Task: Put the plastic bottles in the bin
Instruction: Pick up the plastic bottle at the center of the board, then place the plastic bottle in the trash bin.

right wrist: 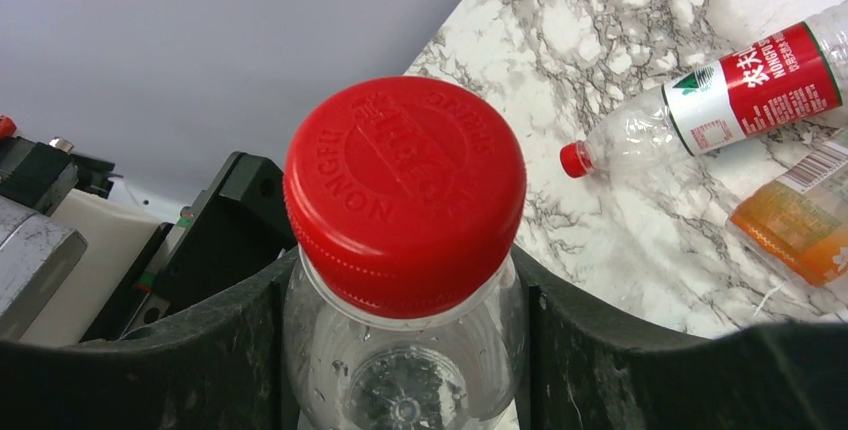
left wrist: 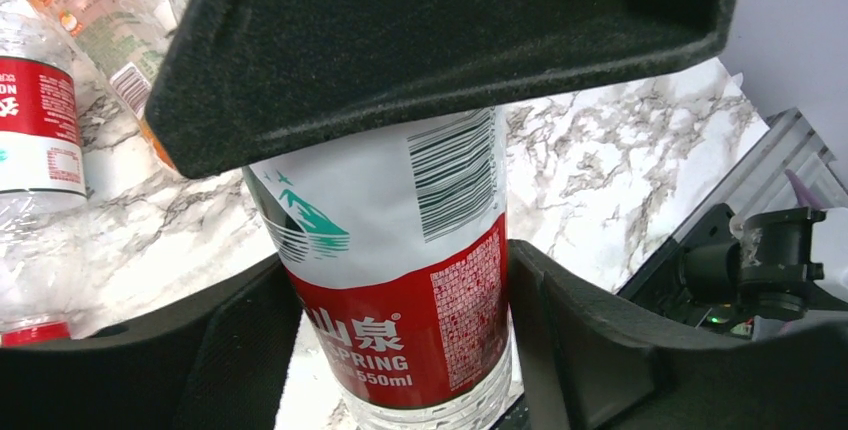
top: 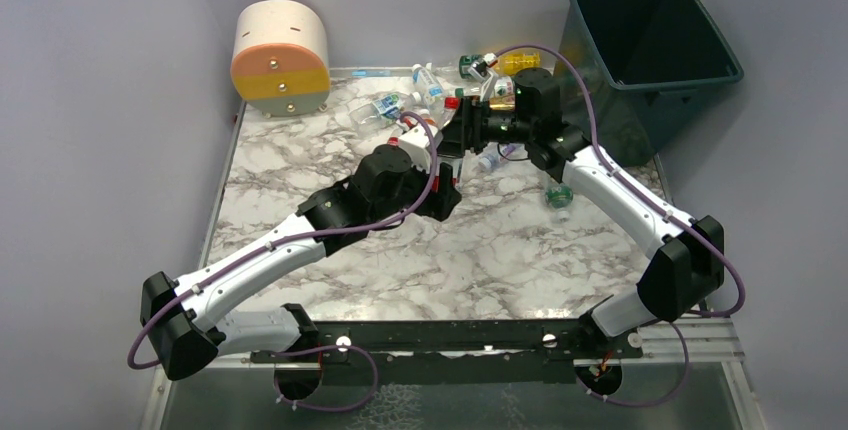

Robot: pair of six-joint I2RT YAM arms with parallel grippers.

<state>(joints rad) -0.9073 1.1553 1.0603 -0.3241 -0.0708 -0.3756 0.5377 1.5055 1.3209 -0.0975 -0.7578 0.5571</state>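
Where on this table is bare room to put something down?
Free: the near marble of the table, between left arm, right arm and base rail; also the patch in front of the drum. Crowded: the far edge from drum to bin, where bottles lie.

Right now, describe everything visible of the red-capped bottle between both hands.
The bottle is clear plastic, apparently empty, with a red cap embossed with lettering and a white-and-red label bearing a green mountain logo and barcode. It is at the table's middle. Fingers of the right hand press its shoulder below the cap; those of the left hand flank the label, grip unclear.
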